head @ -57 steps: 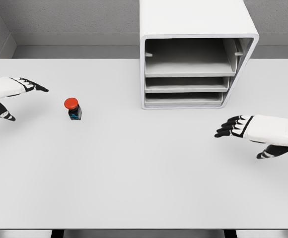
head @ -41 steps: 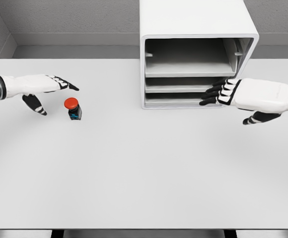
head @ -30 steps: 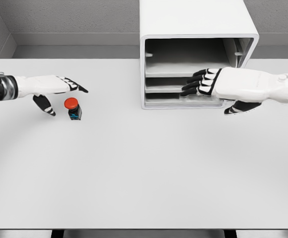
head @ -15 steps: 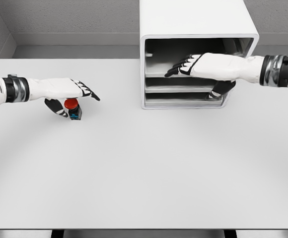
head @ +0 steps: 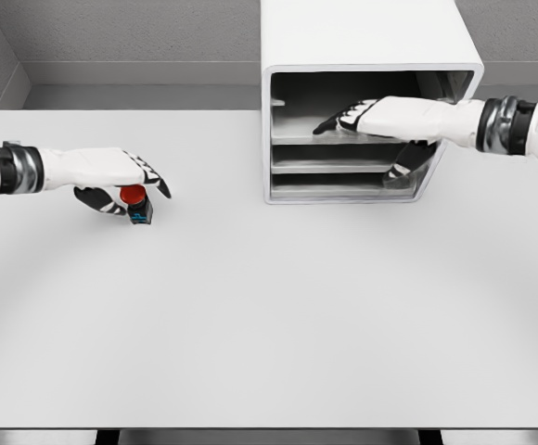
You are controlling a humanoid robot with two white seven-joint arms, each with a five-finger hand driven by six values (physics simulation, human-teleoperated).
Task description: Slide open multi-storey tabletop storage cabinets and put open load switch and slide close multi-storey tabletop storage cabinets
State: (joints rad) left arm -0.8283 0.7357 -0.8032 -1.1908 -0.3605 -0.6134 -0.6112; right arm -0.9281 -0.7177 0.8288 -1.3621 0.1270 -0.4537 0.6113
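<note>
The load switch (head: pixel 136 202), a red cap on a small black and blue body, stands on the white table (head: pixel 269 315) at the left. My left hand (head: pixel 137 188) covers it from the left. Its fingers curl over the red cap, with the thumb low on the cap's left side. The white three-level storage cabinet (head: pixel 362 37) stands at the back, right of centre, its front facing me. My right hand (head: pixel 357 130) reaches into the top level. Its fingers curl down over the top tray (head: pixel 297 133), and the thumb hangs down in front of the middle tray (head: pixel 334 165).
A grey wall runs behind the table, and a side wall closes the far left. The bottom tray (head: pixel 334 188) sits pushed in. The table's front edge runs along the bottom of the view.
My left hand's fingers have curled down around the switch's red cap. My right hand has moved slightly left inside the top level. Switch and trays have not visibly moved.
</note>
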